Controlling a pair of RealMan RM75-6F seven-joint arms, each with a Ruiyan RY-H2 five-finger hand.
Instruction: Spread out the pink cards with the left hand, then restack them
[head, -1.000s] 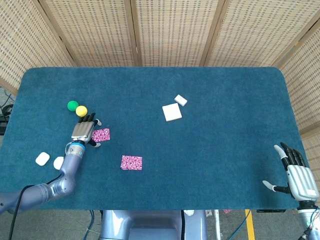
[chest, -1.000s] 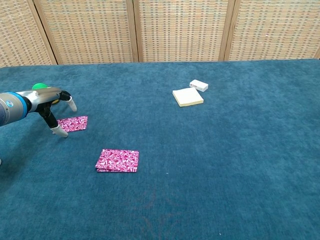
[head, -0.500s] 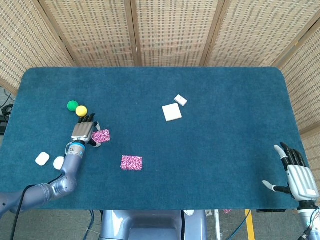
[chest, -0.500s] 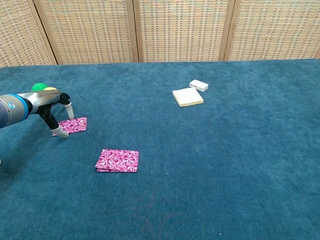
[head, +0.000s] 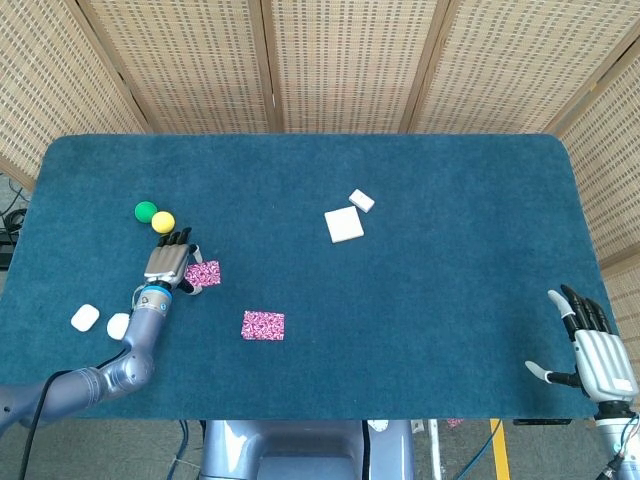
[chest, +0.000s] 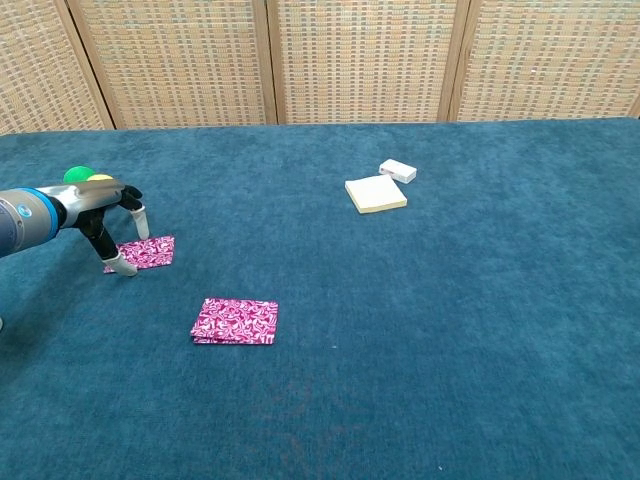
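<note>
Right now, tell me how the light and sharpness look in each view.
Head view: even, soft light, no glare on the blue table; the pink cards are sharp, with barely any shadow. Chest view: equally even; the left robot hand by the other pink card looks crisp, no motion blur.

- The left arm (head: 95, 380) reaches forward low over the table from the near left edge.
- The left hand (head: 167, 262) is palm down, fingers (chest: 117, 262) arched downward with tips at the surface, thumb apart.
- The right hand (head: 592, 350) hovers over the near right edge, back upward, fingers spread, thumb out sideways, holding nothing.
</note>
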